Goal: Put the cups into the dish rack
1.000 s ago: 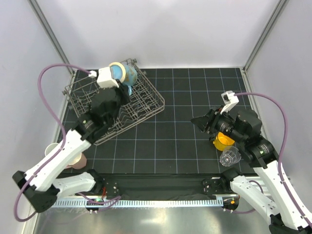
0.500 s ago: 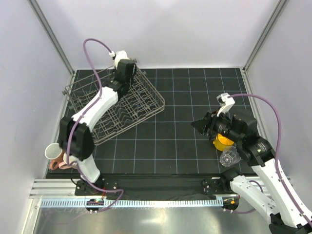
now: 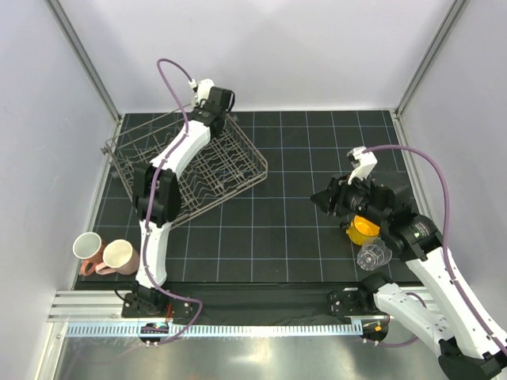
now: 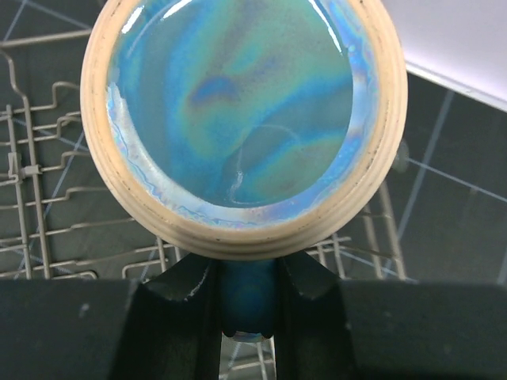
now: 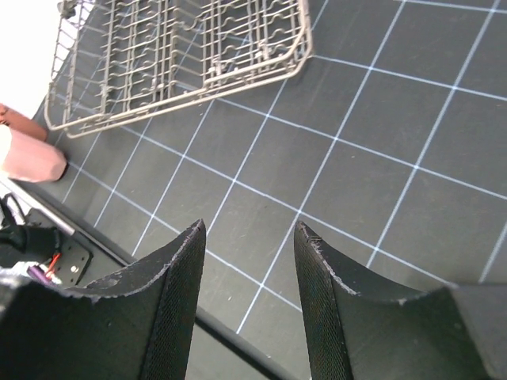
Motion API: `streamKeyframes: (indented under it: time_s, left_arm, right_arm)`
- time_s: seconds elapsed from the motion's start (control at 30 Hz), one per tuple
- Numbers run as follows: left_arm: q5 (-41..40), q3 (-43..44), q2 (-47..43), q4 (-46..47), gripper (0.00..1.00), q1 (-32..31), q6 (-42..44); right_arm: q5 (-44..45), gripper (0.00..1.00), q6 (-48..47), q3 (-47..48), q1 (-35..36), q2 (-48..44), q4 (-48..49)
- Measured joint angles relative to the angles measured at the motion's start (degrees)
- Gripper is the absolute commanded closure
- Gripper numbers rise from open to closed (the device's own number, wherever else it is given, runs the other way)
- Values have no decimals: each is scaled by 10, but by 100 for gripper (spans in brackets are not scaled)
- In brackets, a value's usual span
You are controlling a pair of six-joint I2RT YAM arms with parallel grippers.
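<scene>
Over the far edge of the grey wire dish rack (image 3: 234,172), the left pincer (image 4: 247,294) grips a glazed blue cup (image 4: 238,119) by its handle. The right pincer (image 5: 250,237) hangs parted and empty over the dark gridded surface (image 3: 301,237).

The counter (image 3: 261,360) shows brushed grey metal at its near edge, with a white toothed strip (image 3: 261,327) running along it from left to right. Farther in, a black mat (image 3: 285,229) with a thin white grid covers it. A plain pale far wall (image 3: 261,55) closes the back, with a left wall (image 3: 40,158) and a right wall (image 3: 475,119) of the same kind. A grey left post (image 3: 83,59) and a right post (image 3: 428,59) stand at the far corners. The light is soft and even.
</scene>
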Motion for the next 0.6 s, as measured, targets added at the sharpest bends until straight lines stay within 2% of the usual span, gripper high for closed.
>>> streamKeyframes:
  time_s: [0.6]
  left_arm:
    - [11,28,88,4,100,38,-56]
  right_arm:
    - [61,49,-8,16,0,18,-6]
